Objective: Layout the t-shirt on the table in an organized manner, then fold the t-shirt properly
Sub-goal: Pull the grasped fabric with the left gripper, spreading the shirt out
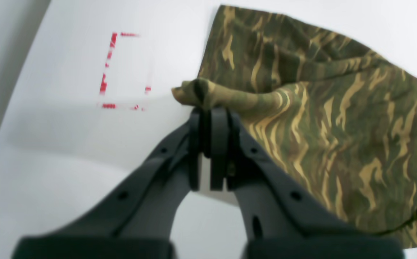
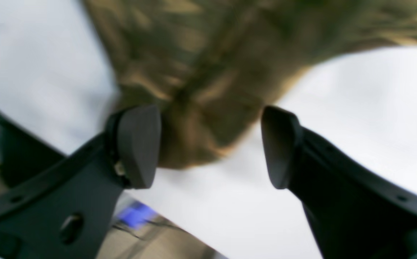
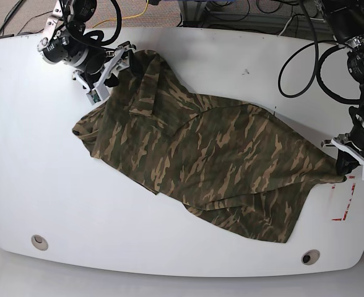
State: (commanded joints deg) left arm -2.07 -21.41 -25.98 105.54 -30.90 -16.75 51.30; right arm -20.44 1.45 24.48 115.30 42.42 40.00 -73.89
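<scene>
t-shirt [image 3: 213, 167]: spread slantwise across the white surface [image 3: 188, 62]
left pincer [image 1: 210, 108]: clenched on its right corner
right pincer [image 2: 210, 147]: released, straddling the far-left fabric

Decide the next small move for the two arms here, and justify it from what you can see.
Probably close the open right gripper on the t-shirt corner between its fingers. The left gripper already pinches the opposite corner, and the shirt lies rumpled on the table.
</scene>
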